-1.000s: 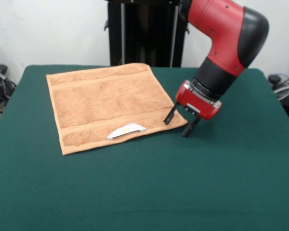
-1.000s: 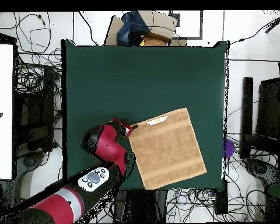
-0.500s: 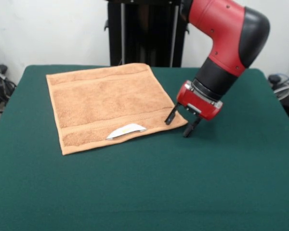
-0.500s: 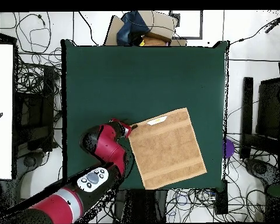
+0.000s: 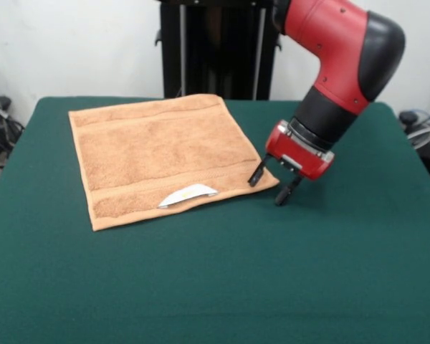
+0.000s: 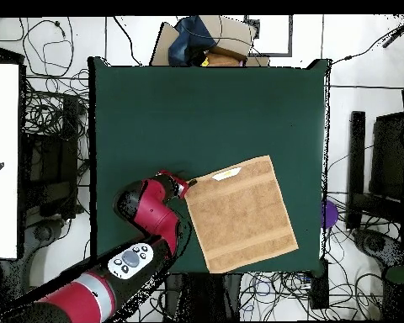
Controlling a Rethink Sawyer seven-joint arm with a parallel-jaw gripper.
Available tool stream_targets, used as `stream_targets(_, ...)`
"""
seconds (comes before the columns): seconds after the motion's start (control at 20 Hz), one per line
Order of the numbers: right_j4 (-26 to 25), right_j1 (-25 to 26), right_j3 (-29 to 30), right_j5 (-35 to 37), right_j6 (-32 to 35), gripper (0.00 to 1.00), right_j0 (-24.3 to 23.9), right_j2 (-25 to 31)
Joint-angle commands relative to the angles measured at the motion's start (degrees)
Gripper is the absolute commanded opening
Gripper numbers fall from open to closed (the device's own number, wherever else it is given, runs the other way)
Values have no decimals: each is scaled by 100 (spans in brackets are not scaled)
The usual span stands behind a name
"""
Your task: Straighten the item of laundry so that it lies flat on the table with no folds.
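Observation:
The tan towel lies spread flat on the green table, toward its far left in the front view, with a white label at its near edge. From above, the towel sits near the table's lower right. My gripper hovers at the towel's near right corner, open, with nothing between its black fingers. One finger is over the towel's corner, the other over bare felt. In the overhead view the gripper is at the towel's upper left corner.
The red arm comes down at the right of the front view. A black pedestal stands behind the table. Cables and boxes lie on the floor around the table.
The arm and gripper have drifted slightly to the right in the front view. The towel has not moved.

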Motion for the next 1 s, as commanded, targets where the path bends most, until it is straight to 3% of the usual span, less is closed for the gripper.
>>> stream_targets(0.05, 388, 325, -228, 803, 1914, 100, 211, 482)
stream_targets(0.5, 496, 591, -373, 1337, 2097, 100, 463, 123)
stream_targets(1.0, 362, 644, -365, 1577, 2298, 100, 482, 79)
